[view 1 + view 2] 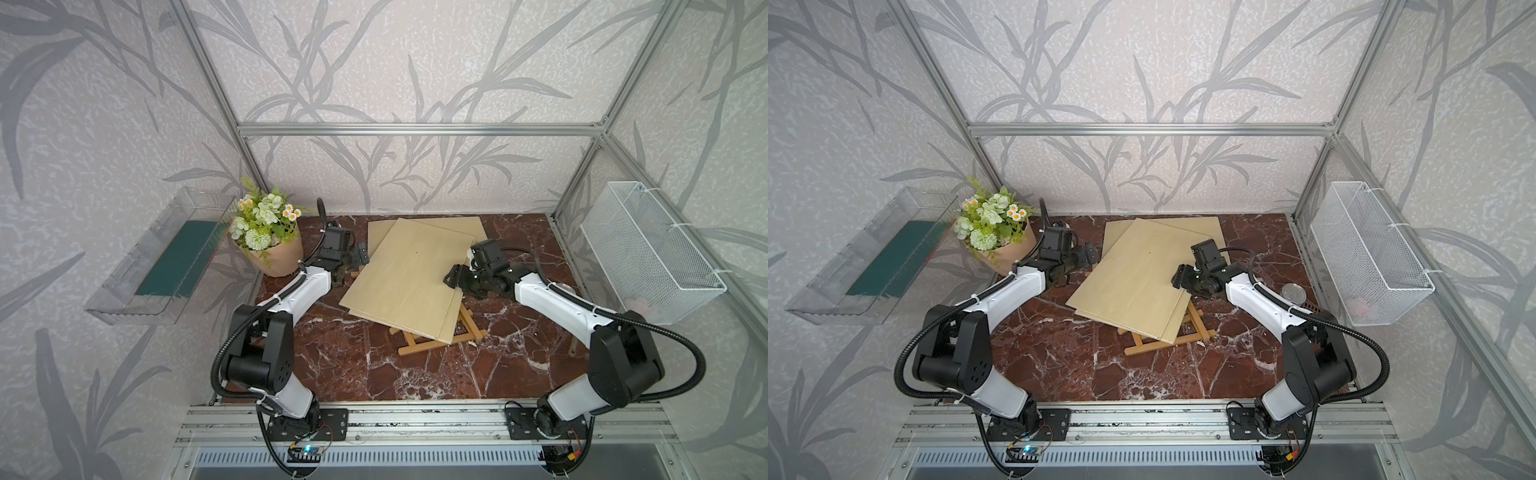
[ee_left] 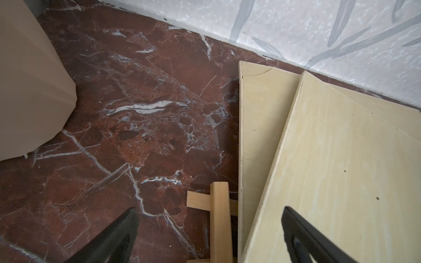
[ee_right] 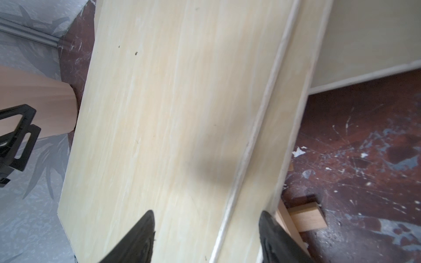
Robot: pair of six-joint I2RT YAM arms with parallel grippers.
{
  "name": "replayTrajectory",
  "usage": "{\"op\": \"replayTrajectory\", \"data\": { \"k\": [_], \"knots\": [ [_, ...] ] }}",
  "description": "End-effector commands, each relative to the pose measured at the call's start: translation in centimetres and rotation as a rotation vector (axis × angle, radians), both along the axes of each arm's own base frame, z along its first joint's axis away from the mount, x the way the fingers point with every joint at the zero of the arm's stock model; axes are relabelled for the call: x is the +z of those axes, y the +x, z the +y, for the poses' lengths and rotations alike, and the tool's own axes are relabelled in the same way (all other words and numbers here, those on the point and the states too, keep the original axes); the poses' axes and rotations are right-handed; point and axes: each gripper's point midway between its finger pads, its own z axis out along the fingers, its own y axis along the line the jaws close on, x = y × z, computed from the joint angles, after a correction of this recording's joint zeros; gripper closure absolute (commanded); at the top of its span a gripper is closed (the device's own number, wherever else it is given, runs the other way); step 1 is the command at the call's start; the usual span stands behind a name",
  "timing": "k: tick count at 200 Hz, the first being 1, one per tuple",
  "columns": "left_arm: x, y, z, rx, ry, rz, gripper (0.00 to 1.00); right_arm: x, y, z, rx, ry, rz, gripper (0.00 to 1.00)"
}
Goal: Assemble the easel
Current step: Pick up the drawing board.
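- In both top views, a stack of pale boards lies askew on the red marble tabletop (image 1: 353, 365). The top board (image 1: 411, 274) covers most of the easel frame (image 1: 432, 343), so only a few slats poke out past the board's near corner. I judge that the boards have to come off before assembly can start.
- The left end effector (image 1: 355, 259) sits just beside the top board's edge on the robot's left, jaws wide apart and empty. The right end effector (image 1: 455, 276) is over the opposite edge, jaws apart and gripping nothing.
- A flower pot (image 1: 282, 257) stands just past the left arm's wrist from the top board, so room there is tight. The tabletop on the board's near side lies open.
- Left wrist view: the spread jaws straddle an easel slat (image 2: 219, 218) emerging from under the top board (image 2: 341, 170), perhaps the next thing to grasp.
- Right wrist view: the parted jaws hang above the top board (image 3: 170, 113) and its stepped edge. Another slat (image 3: 305, 218) peeks out below that edge.
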Motion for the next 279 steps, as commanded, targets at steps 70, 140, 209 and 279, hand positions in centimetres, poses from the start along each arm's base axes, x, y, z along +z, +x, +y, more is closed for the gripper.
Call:
{"op": "replayTrajectory", "data": {
  "k": [70, 140, 209, 279],
  "knots": [
    [-2.7, -1.2, -1.2, -0.102, -0.027, 0.135, 0.01, -0.6, -0.5, 1.6, 0.078, 0.018, 0.090, 0.28],
    [-3.9, -1.2, -0.8, -0.199, -0.297, 0.181, 0.01, -1.4, 0.4, 2.4, 0.078, 0.029, 0.119, 0.28],
    [-2.4, -2.8, -2.7, -0.330, -0.400, 0.228, 0.04, -2.4, 2.1, 4.2, 0.150, 0.059, 0.095, 0.28],
    [0.6, -4.0, -5.1, -0.452, -0.524, 0.214, 0.08, -3.6, 4.4, 6.3, 0.223, 0.078, 0.081, 0.29]
  ]
}}
